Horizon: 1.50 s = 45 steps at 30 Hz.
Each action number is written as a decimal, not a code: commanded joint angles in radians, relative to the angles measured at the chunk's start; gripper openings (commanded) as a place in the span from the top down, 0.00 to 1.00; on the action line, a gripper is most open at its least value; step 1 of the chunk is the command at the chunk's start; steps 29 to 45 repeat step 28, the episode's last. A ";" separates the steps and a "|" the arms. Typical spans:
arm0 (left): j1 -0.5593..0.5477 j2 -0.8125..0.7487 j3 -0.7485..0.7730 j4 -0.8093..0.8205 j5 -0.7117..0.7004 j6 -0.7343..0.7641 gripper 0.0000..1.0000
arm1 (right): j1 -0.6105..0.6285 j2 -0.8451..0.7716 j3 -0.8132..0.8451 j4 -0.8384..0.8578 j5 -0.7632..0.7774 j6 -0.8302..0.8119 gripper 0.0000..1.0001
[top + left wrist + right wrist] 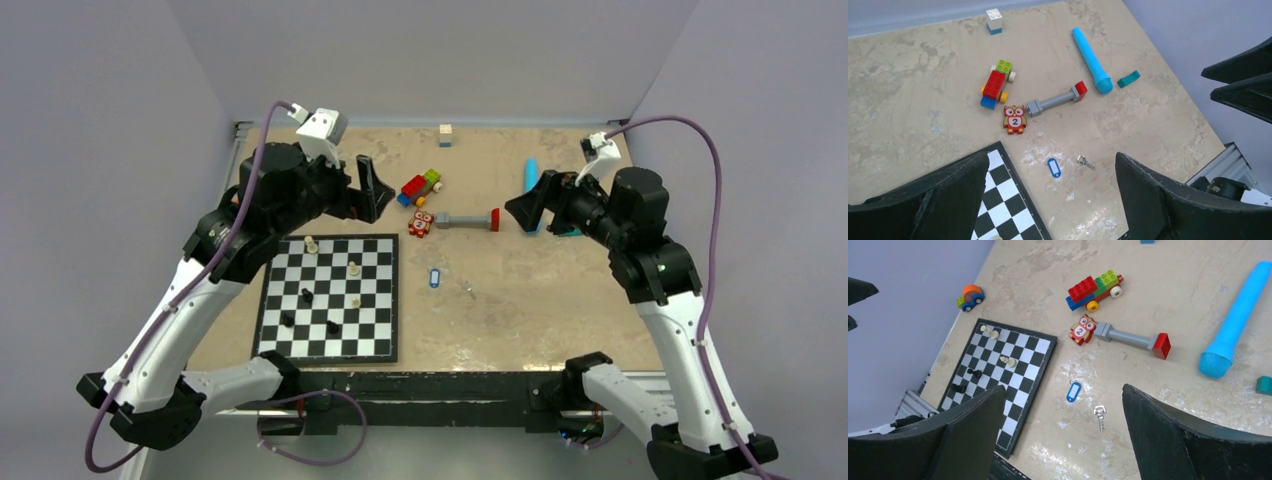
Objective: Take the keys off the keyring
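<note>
One key (1100,415) lay flat on the bare tabletop just beside the keyring (1074,391). The two were near each other but not touching, with a clear strip of table between them. Both sat to the right of the chessboard (372,330) and in front of the grey bar with a red end (1055,100). The ring's blue oblong tag rested alone, and from these views I could not make out any further key on its thin metal loop, which was too small to see clearly.

By that layout the separation looked done, since the key was free of the ring. At most a check for a second key was left, and the pictures showed none.

Both arms were lifted well above the table. The left gripper (375,195) had its fingers spread wide with nothing between them, and the right gripper (522,212) was likewise splayed and empty. Each wrist view looked at a slant past them at the key and tag.

The only legible writing was a numeral "2" on the belly of the red owl tile (1014,119). The tag's pale centre showed no readable text, and no brand marks could be read on the toy brick car (995,85) or anything else.
</note>
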 commanded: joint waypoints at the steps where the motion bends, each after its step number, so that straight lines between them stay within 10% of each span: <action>1: 0.005 -0.058 -0.082 0.122 -0.058 0.024 0.00 | -0.002 -0.052 -0.001 0.062 -0.017 0.008 0.09; 13: 0.006 -0.076 -0.121 0.141 -0.055 0.021 0.00 | -0.001 -0.220 -0.223 0.441 0.155 0.208 0.02; 45: 0.005 -0.072 -0.096 0.134 -0.068 0.046 0.00 | -0.002 -0.153 -0.104 0.263 0.230 0.212 0.04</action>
